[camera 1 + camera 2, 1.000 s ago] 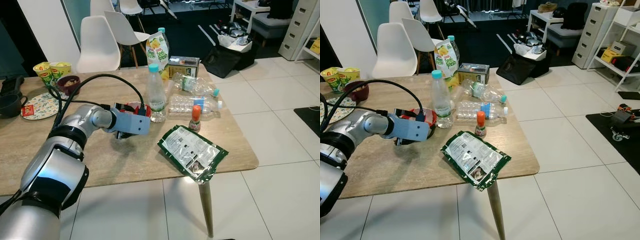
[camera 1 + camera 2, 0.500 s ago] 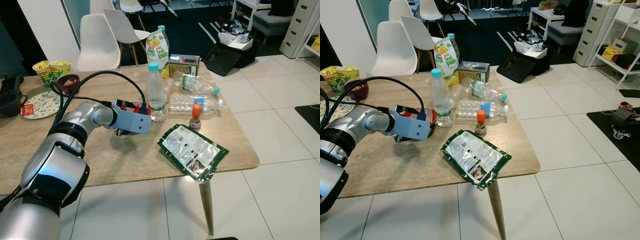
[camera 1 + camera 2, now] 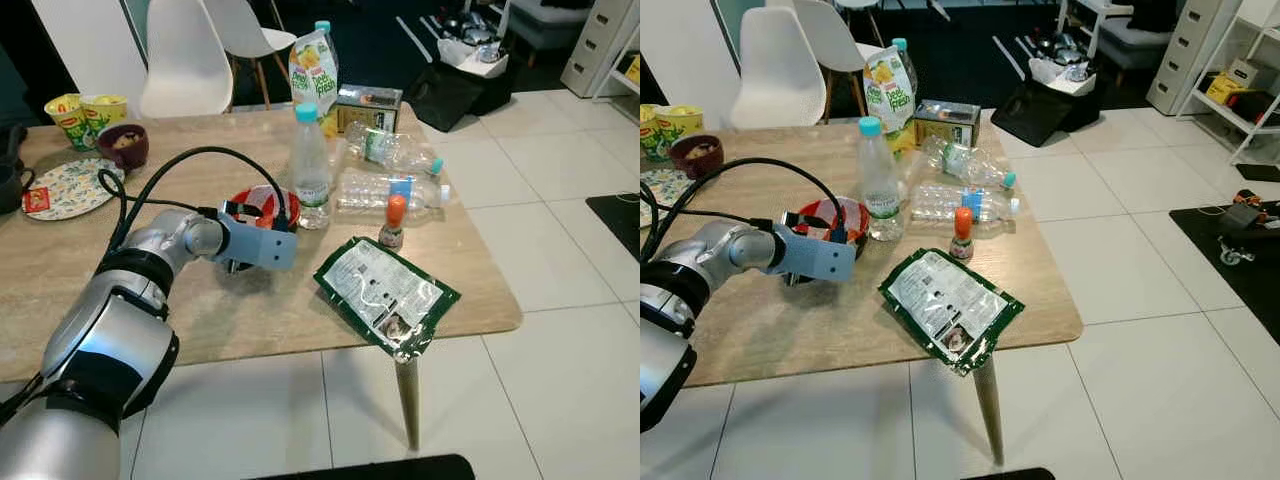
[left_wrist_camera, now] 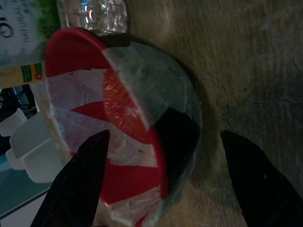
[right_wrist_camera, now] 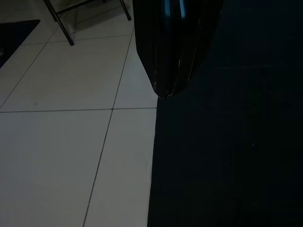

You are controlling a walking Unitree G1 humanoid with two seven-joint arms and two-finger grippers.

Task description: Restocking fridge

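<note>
A red bowl [image 3: 262, 203] with an open top and red and white stripes sits on the wooden table [image 3: 200, 310], just left of an upright water bottle [image 3: 310, 165]. My left gripper [image 4: 164, 135] is open, and its black fingers [image 4: 80, 184] stand on either side of the bowl's near wall, one over the opening and one outside. In the eye views the blue wrist block [image 3: 258, 243] hides the fingers. Two empty plastic bottles [image 3: 390, 190] lie behind a small orange-capped bottle [image 3: 392, 222]. A green foil bag [image 3: 385, 293] lies flat near the table's front right. My right gripper [image 5: 165, 52] hangs shut over the tiled floor.
A juice pouch [image 3: 313, 75] and a small box [image 3: 368, 107] stand at the table's far edge. Noodle cups [image 3: 80, 112], a dark bowl [image 3: 123, 143] and a patterned plate [image 3: 60, 188] are at the far left. White chairs [image 3: 185, 55] stand behind the table. Tiled floor lies right.
The head view has tipped down a little, so the whole scene sits higher in the frame. My left gripper stays at the red bowl.
</note>
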